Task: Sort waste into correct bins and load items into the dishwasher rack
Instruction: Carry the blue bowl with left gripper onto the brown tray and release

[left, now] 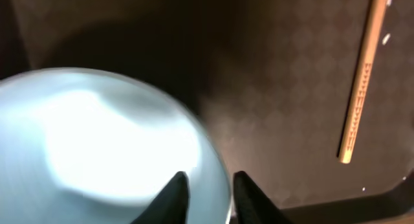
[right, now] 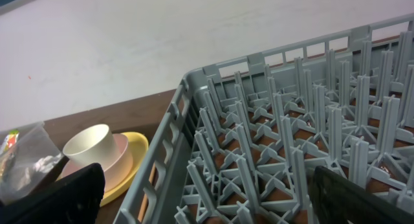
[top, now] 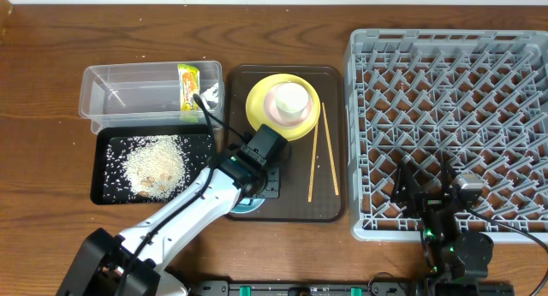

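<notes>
My left gripper [top: 259,169] is over the brown serving tray and is opening to let go of the rim of the light blue bowl [top: 244,204]. In the left wrist view one finger is inside and one outside the bowl [left: 97,140], at the gripper's tips [left: 210,195]. The chopsticks [top: 315,155] lie on the tray to the right and show in the left wrist view [left: 362,88]. The white cup [top: 291,97] sits in the pink bowl [top: 276,112] on the yellow plate [top: 255,103]. My right gripper [top: 424,189] is open and empty over the front left of the dishwasher rack [top: 445,37].
The clear tub [top: 94,99] holds the snack wrapper [top: 188,84] and white paper scrap [top: 211,95]. The black tray [top: 103,168] holds rice [top: 156,163]. The brown serving tray [top: 330,193] lies between the bins and the rack.
</notes>
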Motion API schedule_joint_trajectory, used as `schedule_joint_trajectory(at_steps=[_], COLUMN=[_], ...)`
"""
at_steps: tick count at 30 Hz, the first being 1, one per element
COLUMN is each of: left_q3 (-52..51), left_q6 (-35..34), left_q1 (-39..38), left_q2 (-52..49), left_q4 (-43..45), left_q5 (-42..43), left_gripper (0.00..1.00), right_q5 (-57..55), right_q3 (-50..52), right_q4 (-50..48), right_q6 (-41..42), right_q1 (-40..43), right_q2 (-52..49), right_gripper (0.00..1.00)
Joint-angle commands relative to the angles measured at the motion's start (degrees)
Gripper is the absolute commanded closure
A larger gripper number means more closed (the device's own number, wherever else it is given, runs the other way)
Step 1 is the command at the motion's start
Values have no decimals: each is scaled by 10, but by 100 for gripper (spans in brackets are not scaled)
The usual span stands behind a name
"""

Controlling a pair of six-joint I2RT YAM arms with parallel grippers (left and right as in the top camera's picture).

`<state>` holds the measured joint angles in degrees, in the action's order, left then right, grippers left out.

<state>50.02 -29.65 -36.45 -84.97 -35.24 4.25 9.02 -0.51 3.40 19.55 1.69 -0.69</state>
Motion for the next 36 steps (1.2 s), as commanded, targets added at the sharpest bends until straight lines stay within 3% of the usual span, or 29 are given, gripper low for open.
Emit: schedule_joint_trajectory(at_steps=[1, 10, 20, 30, 36], left_q3=[15, 50, 51, 51, 51], left_q6=[18, 67, 67, 73, 73], left_q1=[1, 2, 66, 250, 296], left_q2=[0, 91, 197, 219, 217], left_q4=[9, 2, -21, -50, -79], left_q5=[-9, -9, -9, -9, -9], left_gripper=[65, 37, 36, 34, 29], right_q5=[2, 2, 2, 2, 2], right_q3=[2, 2, 2, 2, 2], right_q4=[1, 1, 1, 1, 1], right_q6=[6, 6, 6, 6, 6], right_q1=[-1, -1, -1, -1, -1], right_q2=[3, 3, 3, 3, 3], right_gripper=[1, 1, 1, 1, 1])
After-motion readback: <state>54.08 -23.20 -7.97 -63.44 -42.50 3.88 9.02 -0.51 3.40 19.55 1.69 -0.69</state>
